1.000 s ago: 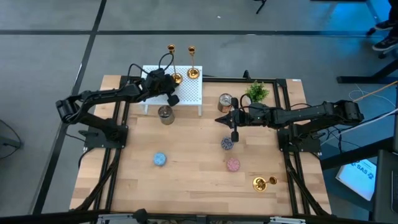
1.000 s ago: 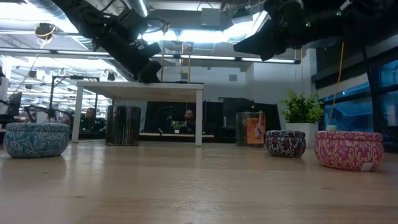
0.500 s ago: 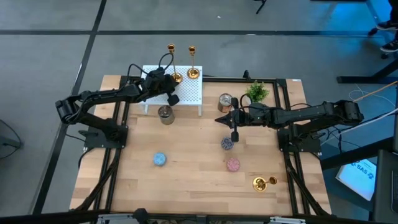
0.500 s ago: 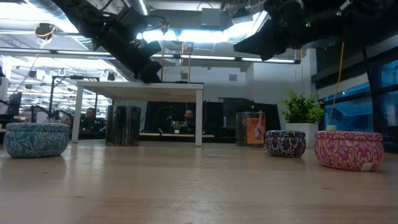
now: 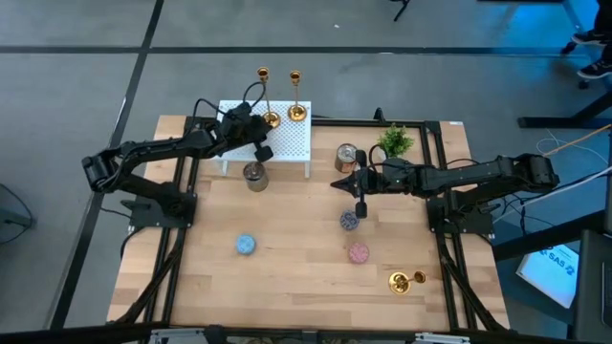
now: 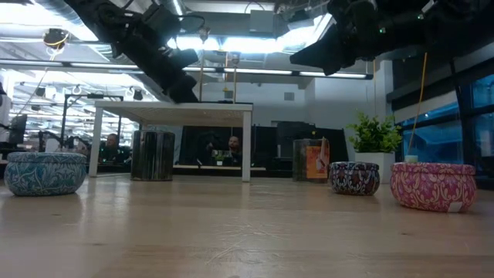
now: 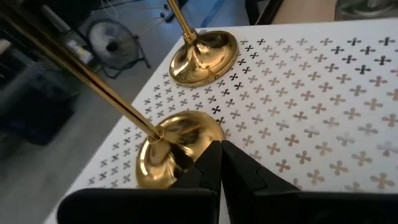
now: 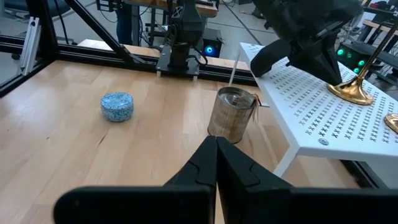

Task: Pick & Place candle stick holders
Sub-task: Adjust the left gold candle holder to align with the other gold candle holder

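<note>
Where the overhead camera looks down, a small white perforated stand (image 5: 266, 140) sits at the far edge of the wooden table (image 5: 296, 287). Two gold candlesticks (image 5: 271, 118) (image 5: 297, 111) stand upright on its far side, and a third candlestick (image 5: 405, 281) stands upright near the table's near right corner. A grey tin (image 5: 254, 176) stands just in front of the stand, a copper tin (image 5: 346, 157) and a potted plant (image 5: 395, 141) to its right. Blue (image 5: 247, 245), speckled (image 5: 349, 221) and pink (image 5: 359, 252) round tins lie well apart on the boards. The left gripper (image 5: 258, 131) reaches over the stand, beside the nearer candlestick's base. The right gripper (image 5: 337, 183) hangs above mid-table, arm stretched out level.

At table height, both arms appear overhead; the tins line the view.

From the left wrist, the fingers (image 7: 208, 165) are pressed together, tip just beside the gold base (image 7: 171, 149), holding nothing.

From the right wrist, the fingers (image 8: 205, 158) are likewise pressed together and empty, pointing toward the grey tin.
</note>
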Tool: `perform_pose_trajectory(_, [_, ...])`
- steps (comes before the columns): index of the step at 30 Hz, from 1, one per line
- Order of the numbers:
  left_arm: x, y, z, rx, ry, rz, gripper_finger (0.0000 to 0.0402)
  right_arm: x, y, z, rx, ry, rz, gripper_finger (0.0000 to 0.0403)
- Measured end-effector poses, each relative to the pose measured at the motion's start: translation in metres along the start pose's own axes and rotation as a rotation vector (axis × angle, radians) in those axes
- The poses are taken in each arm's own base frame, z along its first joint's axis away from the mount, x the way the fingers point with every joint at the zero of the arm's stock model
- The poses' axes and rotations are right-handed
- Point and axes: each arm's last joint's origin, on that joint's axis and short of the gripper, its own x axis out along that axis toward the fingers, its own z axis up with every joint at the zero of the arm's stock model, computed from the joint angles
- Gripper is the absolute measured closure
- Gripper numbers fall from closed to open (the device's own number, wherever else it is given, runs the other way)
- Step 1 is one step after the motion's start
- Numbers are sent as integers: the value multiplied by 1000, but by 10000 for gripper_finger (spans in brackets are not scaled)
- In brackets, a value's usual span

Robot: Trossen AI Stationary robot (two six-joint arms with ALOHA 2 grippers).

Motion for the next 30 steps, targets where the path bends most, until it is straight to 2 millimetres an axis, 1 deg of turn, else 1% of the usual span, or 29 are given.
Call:
perform_pose_trajectory(3, [-1,-2,0,21,8,-2,400,0,0,0,0,0,0,399])
perform_pose_trajectory(5, [-2,-7,3,42,-1,-2,400,0,0,0,0,0,0,399])
perform_pose_trajectory(8, [-7,-17,9,120,-4,44,400,0,0,0,0,0,-1,399])
perform_pose_trajectory(12, [-16,-29,22,223,52,85,400,0,0,0,0,-4,-1,399])
perform_pose_trajectory(15, [-26,-29,41,219,67,61,400,0,0,1,4,-8,-2,399])
perform_pose_trajectory(18, [-34,-28,52,198,90,22,400,0,0,1,5,-9,-2,399])
perform_pose_trajectory(19, [-36,-26,57,194,86,25,400,0,0,1,5,-9,-2,399])
perform_pose_trajectory(21, [-39,-22,63,198,81,82,400,0,0,1,6,-9,-1,399])
perform_pose_trajectory(25, [-38,-17,64,215,124,260,400,0,0,1,8,-8,-1,399])
perform_pose_trajectory(30, [-22,-17,58,190,194,354,400,0,0,1,8,-8,-1,399])
